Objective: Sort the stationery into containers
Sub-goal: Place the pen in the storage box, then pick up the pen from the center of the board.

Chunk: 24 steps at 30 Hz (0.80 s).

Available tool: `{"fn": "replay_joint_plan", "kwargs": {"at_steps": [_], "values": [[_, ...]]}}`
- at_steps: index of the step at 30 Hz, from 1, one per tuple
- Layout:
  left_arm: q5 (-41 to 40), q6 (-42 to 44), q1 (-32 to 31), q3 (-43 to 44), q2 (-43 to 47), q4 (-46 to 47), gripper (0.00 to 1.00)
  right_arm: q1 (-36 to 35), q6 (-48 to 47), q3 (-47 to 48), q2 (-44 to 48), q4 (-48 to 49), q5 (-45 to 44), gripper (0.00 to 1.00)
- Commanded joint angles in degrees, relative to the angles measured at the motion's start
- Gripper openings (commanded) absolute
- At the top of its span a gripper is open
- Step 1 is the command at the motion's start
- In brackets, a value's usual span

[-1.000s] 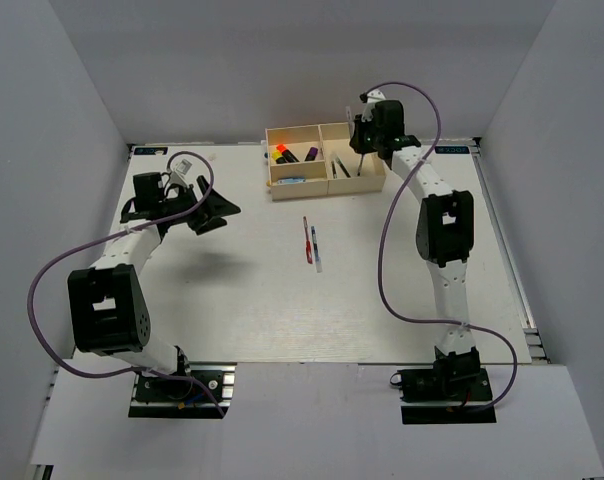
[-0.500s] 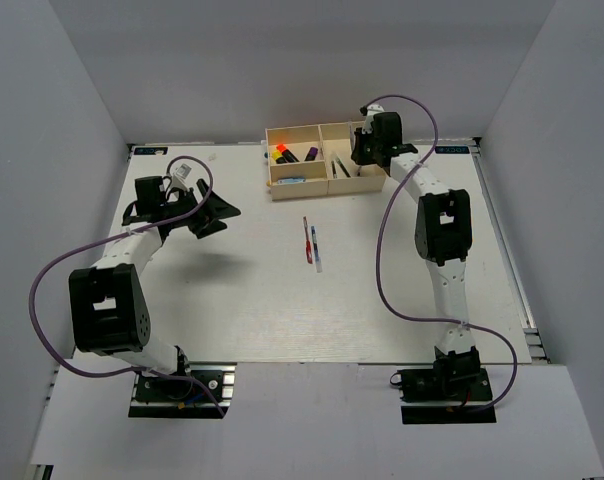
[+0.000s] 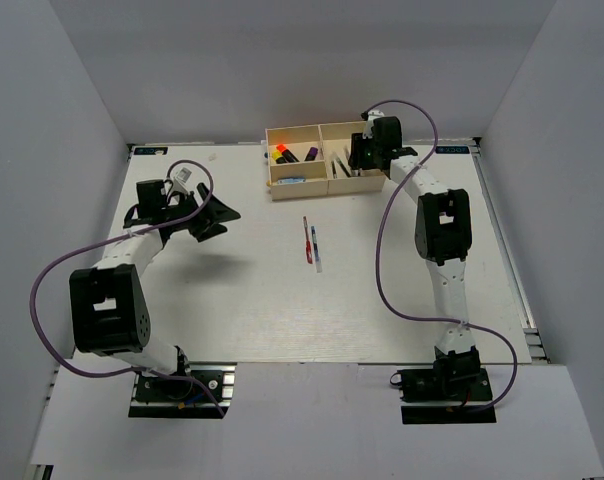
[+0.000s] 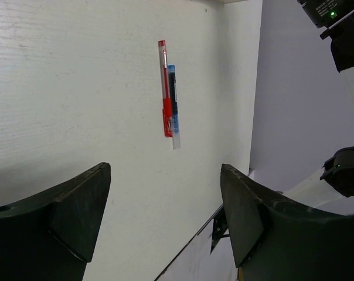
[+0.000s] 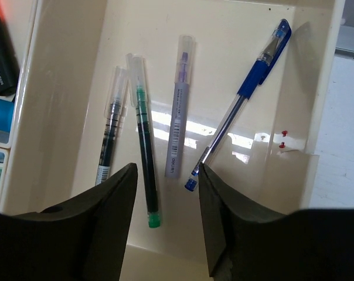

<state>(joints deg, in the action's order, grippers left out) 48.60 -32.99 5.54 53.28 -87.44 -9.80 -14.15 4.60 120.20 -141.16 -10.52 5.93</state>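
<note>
**A:** Where is the right pincer [image 5: 166, 175]?

**B:** It is over the larger compartment of the cream tray [image 3: 300, 128], at the far side of the counter [image 3: 232, 290]. Its fingers stand apart and hold nothing.

**A:** What lies under it?

**B:** Four pens lie on the compartment floor. A black-ink pen [image 5: 109, 143] and a green pen [image 5: 143, 164] lie close together, side by side. A pale purple pen [image 5: 178, 117] lies beside those. A blue-grip pen [image 5: 247, 93] slants up toward the far corner.

**A:** And the two small compartments?

**B:** In the overhead view, the farther one holds stubby black highlighters [image 3: 294, 154]. Their ends look orange and purple, though they are too small there for me to be sure. The nearer one holds a pale blue piece [image 3: 290, 181].

**A:** And the left pincer [image 4: 165, 181]?

**B:** It is spread wide and empty, over the left part of the counter and well apart from the tray.

**A:** Is anything unsorted?

**B:** Two pens. A red pen [image 4: 164, 88] and a loose blue pen [image 4: 173, 102] lie parallel and close together. They are in the middle of the counter, on the near side of the tray and apart from both pincers. The left wrist camera shows them beyond its own fingers.
</note>
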Motion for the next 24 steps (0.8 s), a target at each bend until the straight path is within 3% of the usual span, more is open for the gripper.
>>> {"fn": "replay_joint_plan", "kwargs": {"at_steps": [1,5,7,8,9,10,12,13,15,21,24], "values": [[0.44,1.00,-0.27,-0.36,3.50,2.76,0.84,0.27,1.02,0.65,3.78,1.12,0.65,0.53],[4.74,5.99,-0.88,0.07,5.26,9.27,0.79,0.44,2.61,1.18,9.22,0.33,4.07,0.53],[7.47,15.17,-2.20,5.30,3.17,10.17,0.74,0.62,2.78,0.04,14.23,-0.46,6.01,0.53],[8.78,19.50,-2.72,9.00,-1.72,5.89,0.72,0.70,2.69,-0.66,17.73,-0.72,8.28,0.53],[9.66,24.68,-4.03,13.82,-5.08,-5.81,0.70,0.88,2.35,-1.11,19.68,-2.21,9.70,0.53],[10.02,35.78,-5.00,25.18,-8.85,-13.15,0.65,1.23,1.99,-1.89,21.26,-3.09,10.75,0.53],[9.85,44.47,-7.89,36.84,-19.54,-30.43,0.62,1.76,-0.89,-2.95,26.10,-5.63,14.44,0.54],[8.54,50.77,-9.04,45.86,-22.31,-34.19,0.60,1.93,-2.56,-4.52,27.59,-8.69,15.85,0.54],[3.47,56.86,-12.64,52.60,-27.76,-40.00,0.59,2.29,-8.16,-6.37,32.08,-14.22,19.89,0.54],[-7.37,68.65,-20.29,56.85,-29.98,-35.54,0.57,3.43,-10.75,-23.76,43.94,-21.11,20.96,0.45],[-8.96,85.41,-24.08,58.96,-32.61,-42.39,0.56,4.04,-11.37,-34.22,49.74,-21.64,21.66,0.44]]}}
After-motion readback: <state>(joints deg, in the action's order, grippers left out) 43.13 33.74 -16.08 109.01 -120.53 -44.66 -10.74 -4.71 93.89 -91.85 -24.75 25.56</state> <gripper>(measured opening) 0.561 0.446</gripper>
